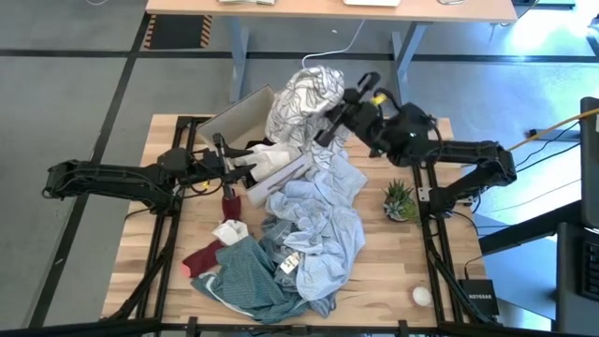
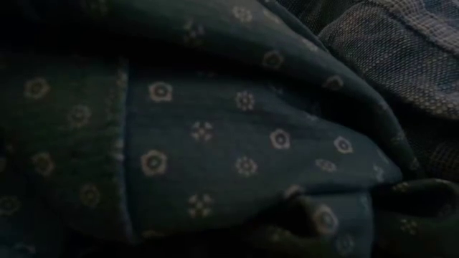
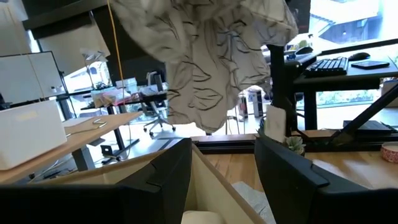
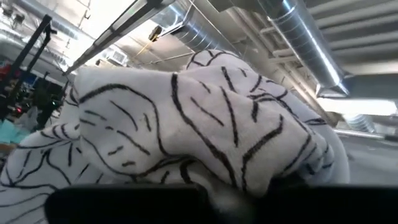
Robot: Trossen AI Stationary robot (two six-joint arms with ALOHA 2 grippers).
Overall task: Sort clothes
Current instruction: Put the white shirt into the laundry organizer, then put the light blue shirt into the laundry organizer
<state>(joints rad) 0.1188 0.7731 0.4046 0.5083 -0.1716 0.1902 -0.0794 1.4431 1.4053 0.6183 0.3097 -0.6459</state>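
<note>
My right gripper (image 1: pixel 329 114) is shut on a white garment with black line patterns (image 1: pixel 304 94), held up over the table's far middle; the garment fills the right wrist view (image 4: pixel 186 118) and hangs in the left wrist view (image 3: pixel 211 62). My left gripper (image 1: pixel 236 168) is open at the near side of the beige cardboard box (image 1: pixel 239 117), its fingers (image 3: pixel 168 180) apart with nothing between them. A light blue garment (image 1: pixel 318 215), a teal-green one (image 1: pixel 248 281), dark red socks (image 1: pixel 201 257) and small white pieces (image 1: pixel 229 231) lie heaped on the table. My right gripper holds the white patterned garment by a bunched part near its top (image 4: pixel 217 180); the gripper's own body hides the exact place of contact. The garment is lifted and hangs below the fingers, its lower part (image 1: pixel 285 126) drooping by the box.
A small potted plant (image 1: pixel 401 199) stands at the right, near the right arm. A small round tub with a white top (image 1: pixel 422 296) lies at the near right corner. Dark cloth with small flower marks (image 2: pixel 215 143) covers most of the low view. A desk (image 1: pixel 328 7) stands beyond the far edge.
</note>
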